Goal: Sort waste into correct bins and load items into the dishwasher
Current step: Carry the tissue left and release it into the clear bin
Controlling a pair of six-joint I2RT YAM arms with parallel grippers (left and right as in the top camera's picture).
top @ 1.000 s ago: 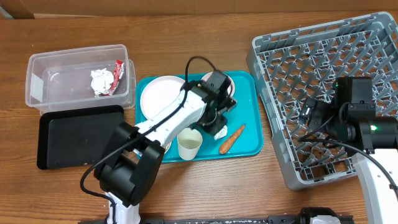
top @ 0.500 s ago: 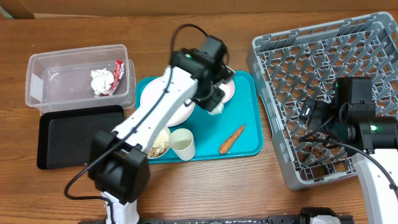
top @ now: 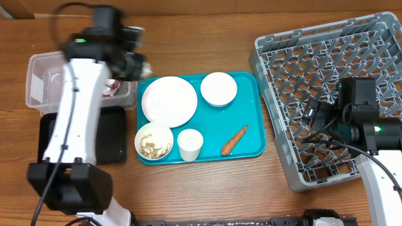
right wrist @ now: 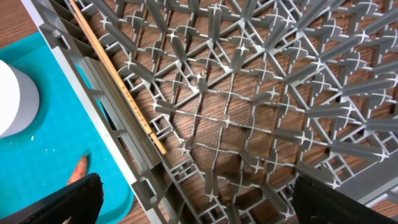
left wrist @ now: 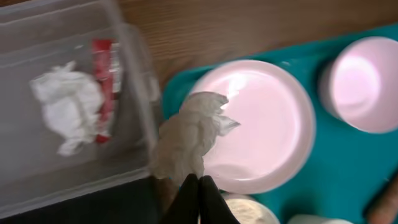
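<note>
Left gripper (left wrist: 198, 183) pinches crumpled tissue (left wrist: 189, 134) above clear bin (top: 50, 69) right wall; carry it left over bin middle before letting go, or it drops outside.

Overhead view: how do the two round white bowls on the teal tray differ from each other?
The white bowl nearer the robot holds pale food scraps; the white bowl at the far side looks empty. The nearer bowl sits in the tray's left corner beside the white paper cup; the far bowl sits to the right of the large white plate. Both are round, upright and rest on the teal plastic tray.
</note>
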